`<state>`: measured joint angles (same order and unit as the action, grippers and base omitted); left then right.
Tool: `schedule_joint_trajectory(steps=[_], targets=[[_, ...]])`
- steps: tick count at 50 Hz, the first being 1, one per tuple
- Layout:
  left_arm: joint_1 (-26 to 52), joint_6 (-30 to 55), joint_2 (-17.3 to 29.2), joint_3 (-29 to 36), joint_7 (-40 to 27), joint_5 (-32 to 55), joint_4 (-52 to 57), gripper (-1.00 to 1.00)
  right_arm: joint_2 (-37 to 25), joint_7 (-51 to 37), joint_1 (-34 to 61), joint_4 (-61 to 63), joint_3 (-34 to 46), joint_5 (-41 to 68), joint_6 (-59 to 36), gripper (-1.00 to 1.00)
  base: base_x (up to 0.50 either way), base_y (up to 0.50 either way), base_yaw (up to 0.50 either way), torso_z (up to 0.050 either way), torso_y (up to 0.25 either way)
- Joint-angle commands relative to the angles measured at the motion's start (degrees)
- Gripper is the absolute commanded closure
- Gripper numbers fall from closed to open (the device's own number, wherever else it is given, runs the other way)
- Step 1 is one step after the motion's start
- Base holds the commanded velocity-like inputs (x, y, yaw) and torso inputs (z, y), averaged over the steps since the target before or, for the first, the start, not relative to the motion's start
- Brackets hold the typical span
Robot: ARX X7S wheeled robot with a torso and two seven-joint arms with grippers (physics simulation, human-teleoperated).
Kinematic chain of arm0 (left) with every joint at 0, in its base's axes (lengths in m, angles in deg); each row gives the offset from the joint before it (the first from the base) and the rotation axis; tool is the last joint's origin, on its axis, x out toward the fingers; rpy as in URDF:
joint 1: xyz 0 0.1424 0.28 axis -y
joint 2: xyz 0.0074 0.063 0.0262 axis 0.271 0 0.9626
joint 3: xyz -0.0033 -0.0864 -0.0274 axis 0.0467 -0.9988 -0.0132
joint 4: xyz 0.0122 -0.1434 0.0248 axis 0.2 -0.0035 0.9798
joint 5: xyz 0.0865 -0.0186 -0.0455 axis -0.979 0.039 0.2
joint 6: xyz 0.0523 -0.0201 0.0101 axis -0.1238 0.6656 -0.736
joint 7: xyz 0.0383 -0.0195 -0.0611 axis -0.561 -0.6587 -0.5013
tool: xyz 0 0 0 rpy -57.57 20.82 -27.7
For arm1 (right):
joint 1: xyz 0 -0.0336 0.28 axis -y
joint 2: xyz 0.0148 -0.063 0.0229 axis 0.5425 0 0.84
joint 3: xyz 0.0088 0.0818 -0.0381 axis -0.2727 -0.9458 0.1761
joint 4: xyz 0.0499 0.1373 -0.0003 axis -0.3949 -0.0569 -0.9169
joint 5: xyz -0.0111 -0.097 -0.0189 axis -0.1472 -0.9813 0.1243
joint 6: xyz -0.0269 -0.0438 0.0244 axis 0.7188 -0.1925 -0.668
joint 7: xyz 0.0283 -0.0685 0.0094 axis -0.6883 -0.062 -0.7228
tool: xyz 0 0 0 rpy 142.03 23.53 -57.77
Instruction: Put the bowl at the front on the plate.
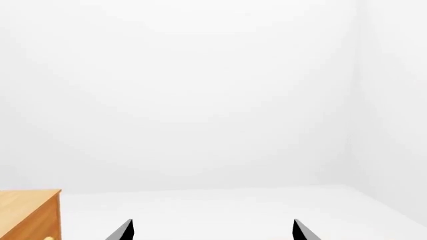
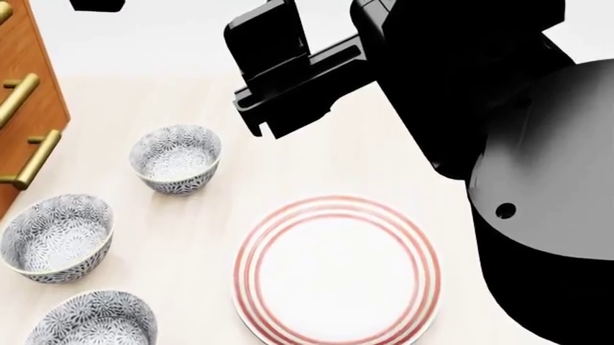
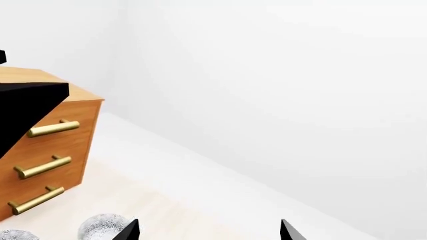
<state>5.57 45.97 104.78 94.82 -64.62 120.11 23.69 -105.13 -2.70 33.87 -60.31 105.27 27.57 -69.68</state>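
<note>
1. Your target, the bowl (image 2: 91,327) at the front, sits upright on the counter (image 2: 192,230) at the lower left of the head view, cut by the bottom edge. It is white with a dense grey-blue floral pattern, and nothing touches it.
2. Two look-alike bowls stand behind it in a row along the left side: the middle bowl (image 2: 57,236) just beyond it, then the far bowl (image 2: 175,158) farther back and more toward the centre. All three are apart from one another.
3. The plate (image 2: 338,269), white with red-pink rings, lies flat on the counter just right of your bowl, with a gap between them. Nothing lies on it.
4. A wooden drawer cabinet (image 2: 24,108) with brass handles stands at the left, beside the middle and far bowls.
5. Your right gripper (image 3: 207,231) is open: its wrist view shows two dark fingertips well apart with nothing between them. The right arm (image 2: 461,93) reaches across above the counter, beyond the plate.
6. Your left gripper (image 1: 213,231) is open as well, fingertips spread and empty, facing a white wall with a corner of the cabinet in sight.
</note>
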Motion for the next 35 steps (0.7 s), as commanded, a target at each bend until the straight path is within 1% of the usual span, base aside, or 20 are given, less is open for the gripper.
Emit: schedule_joint_trajectory(steps=[1,28,35], targets=[[-0.20,-0.47,0.35,0.48,0.03,0.05,0.04,-1.00,-0.33,-0.11,-0.02,0.20,0.32,0.16,0.46,-1.00,0.10,0.00,0.00,0.000,0.000],[-0.52,-1.55,1.08,1.20,-0.09,0.43,-0.10,-1.00,-0.76,0.35,-0.06,0.73,1.15,-0.28,1.40,-1.00,0.09,0.00,0.00,0.000,0.000],[-0.75,-1.97,1.36,1.68,0.41,-0.12,-0.41,-1.00,-1.11,0.57,-0.31,1.49,1.03,-0.49,1.84,-1.00,0.01,0.00,0.00,0.000,0.000]])
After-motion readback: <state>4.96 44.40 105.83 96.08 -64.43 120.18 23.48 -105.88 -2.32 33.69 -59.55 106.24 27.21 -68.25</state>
